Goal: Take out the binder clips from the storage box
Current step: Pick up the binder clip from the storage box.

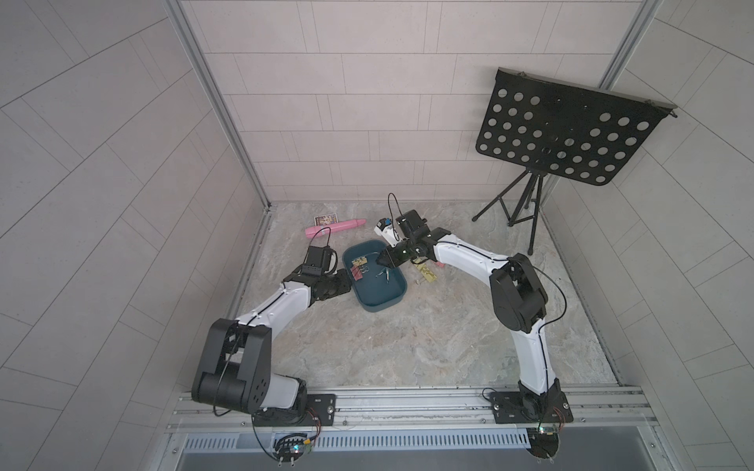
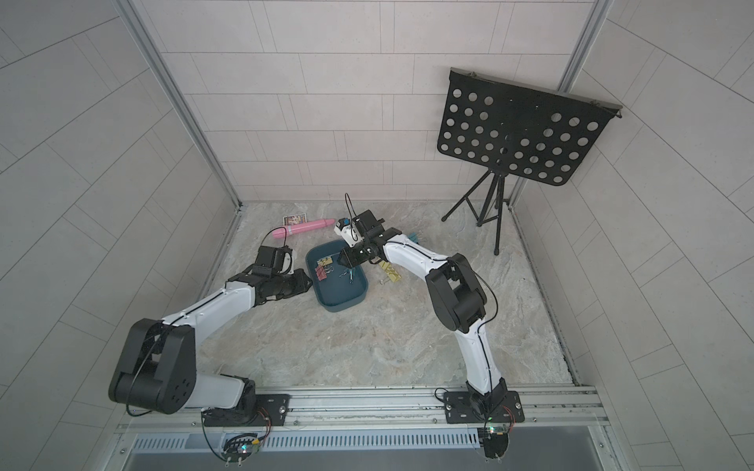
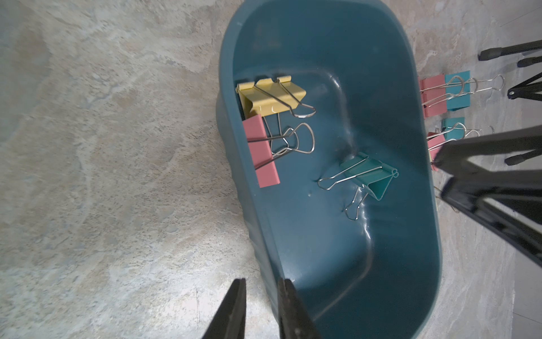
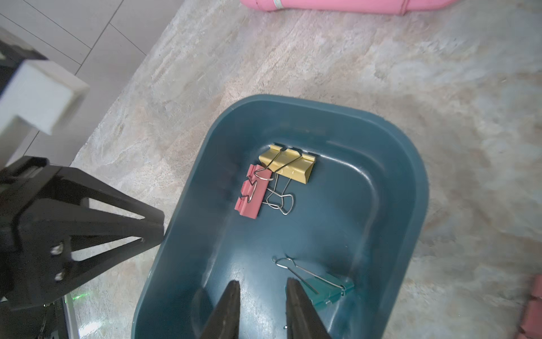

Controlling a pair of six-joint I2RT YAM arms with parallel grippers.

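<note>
Right wrist: right gripper (image 4: pixel 262 281) parted beside teal binder clip (image 4: pixel 325 290).
Left gripper (image 3: pixel 262 280): clamps storage box (image 3: pixel 293 35).
Risk: we may knock the clip aside.

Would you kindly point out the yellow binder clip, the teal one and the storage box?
yellow binder clip (image 3: pixel 259 102): left wrist view, folded body.
teal binder clip (image 3: pixel 378 183): left wrist view, folded body.
storage box (image 3: pixel 322 38): left wrist view, bare inner wall.

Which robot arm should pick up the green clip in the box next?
The right one. The right gripper hangs open inside the storage box, right beside the teal clip. The left gripper is shut on the box's rim, so it is busy.
</note>
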